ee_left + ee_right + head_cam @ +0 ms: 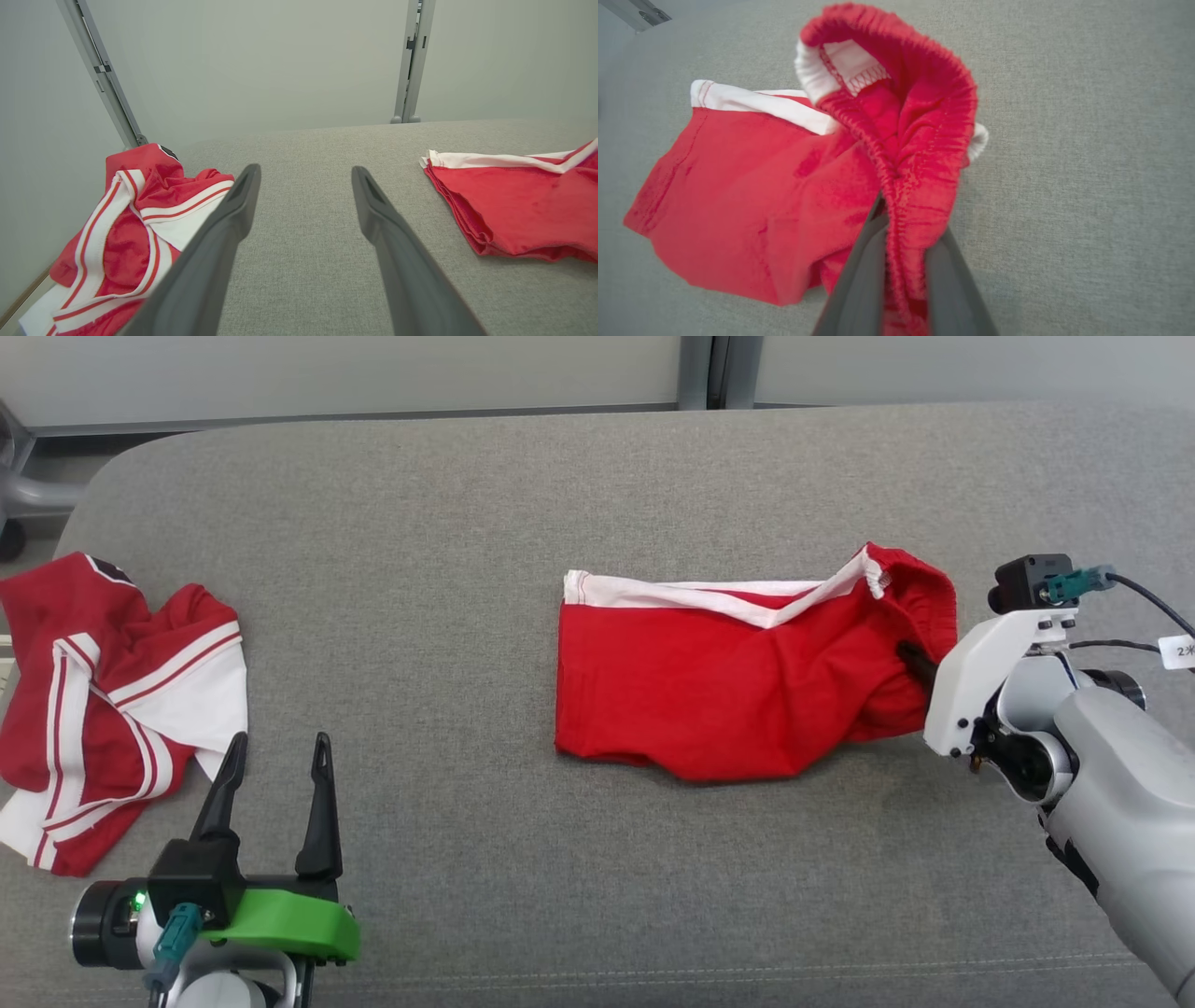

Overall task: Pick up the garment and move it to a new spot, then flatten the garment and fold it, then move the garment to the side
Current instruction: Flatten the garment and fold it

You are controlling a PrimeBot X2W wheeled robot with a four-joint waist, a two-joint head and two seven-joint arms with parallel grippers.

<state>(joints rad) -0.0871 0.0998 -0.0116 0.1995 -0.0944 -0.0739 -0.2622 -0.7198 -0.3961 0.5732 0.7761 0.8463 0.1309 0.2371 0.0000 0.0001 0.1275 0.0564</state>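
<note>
Looking down from the head view, we saw a grey padded surface point(597, 877) spreading across nearly the whole frame, with pale wall panels point(373, 373) along the top edge. The red garment point(709, 700) lay right of centre on that surface, mostly flat. A white band point(653, 593) ran along its upper edge, and its right end was bunched and lifted. A second, red-and-white striped garment point(103, 709) sat crumpled at the far left edge, well apart from the first. Our pale right forearm point(1120, 803) showed at the lower right corner. At its end our right gripper point(920, 667) was clenched on the red garment's gathered waistband point(957, 107). In the right wrist view its two dark fingers point(864, 280) rose from the bottom edge with the elastic hem pinched between them, the waistband looping toward the top of the frame. Our left gripper point(280, 739) stood at the lower left, released and holding nothing. Its fingers were spread wide and pointed up the frame, just beside the striped garment's lower right edge. In the left wrist view bare grey surface showed between them. A green collar point(289, 919) wrapped the gripper's base.
</note>
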